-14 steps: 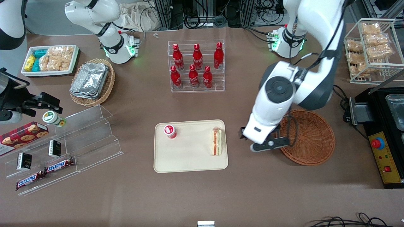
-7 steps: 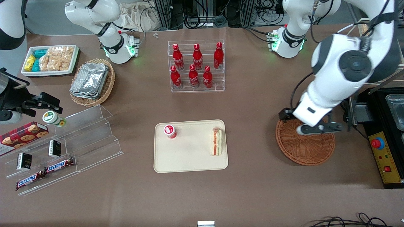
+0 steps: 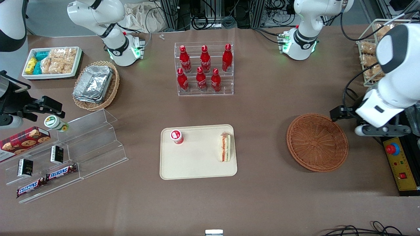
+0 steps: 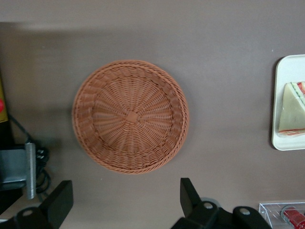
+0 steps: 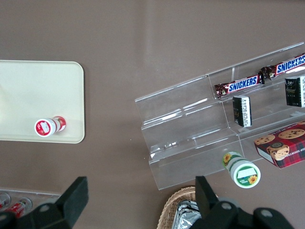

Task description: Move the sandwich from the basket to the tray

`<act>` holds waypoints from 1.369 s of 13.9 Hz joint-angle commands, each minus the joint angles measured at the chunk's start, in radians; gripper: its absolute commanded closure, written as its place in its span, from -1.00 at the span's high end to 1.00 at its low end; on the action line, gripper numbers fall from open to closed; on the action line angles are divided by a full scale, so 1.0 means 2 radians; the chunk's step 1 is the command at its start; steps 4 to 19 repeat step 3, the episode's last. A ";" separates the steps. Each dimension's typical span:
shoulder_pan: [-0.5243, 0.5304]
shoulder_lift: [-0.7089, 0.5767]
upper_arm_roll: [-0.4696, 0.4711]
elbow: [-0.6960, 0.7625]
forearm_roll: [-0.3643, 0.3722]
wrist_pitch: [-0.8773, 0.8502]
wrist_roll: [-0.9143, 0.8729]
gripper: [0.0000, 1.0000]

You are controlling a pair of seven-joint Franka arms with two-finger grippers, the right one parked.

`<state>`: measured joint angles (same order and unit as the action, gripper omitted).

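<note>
- 1 sandwich [image 3: 224, 148] on tray [image 3: 197, 164], beside 1 red-capped cup [image 3: 176, 136]
- 1 basket [image 3: 317, 142] holds nothing
- gripper [image 4: 125, 200] above the worktop [image 3: 262, 105] at basket's edge, fingers [image 4: 189, 192] spread open
- 6 red bottles [image 3: 203, 68] racked

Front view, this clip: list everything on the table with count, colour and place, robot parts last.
sandwich: one, white with red filling, on tray.
tray: one, beige, table middle.
small bottle: one, red-capped, on tray.
basket: one, reddish-brown, holds nothing, toward working arm's end.
cola bottles: six, red, in clear rack.
foil containers: stack, silver, in lighter basket.
candy bars: two, on clear stepped stand.
gripper: open, empty, beside the basket, above the table.
</note>
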<state>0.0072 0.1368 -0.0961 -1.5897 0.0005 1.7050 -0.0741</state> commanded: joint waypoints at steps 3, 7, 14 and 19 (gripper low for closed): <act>0.008 0.012 -0.004 0.027 0.001 -0.020 0.003 0.99; 0.008 0.012 -0.004 0.027 0.001 -0.020 0.003 0.99; 0.008 0.012 -0.004 0.027 0.001 -0.020 0.003 0.99; 0.008 0.012 -0.004 0.027 0.001 -0.020 0.003 0.99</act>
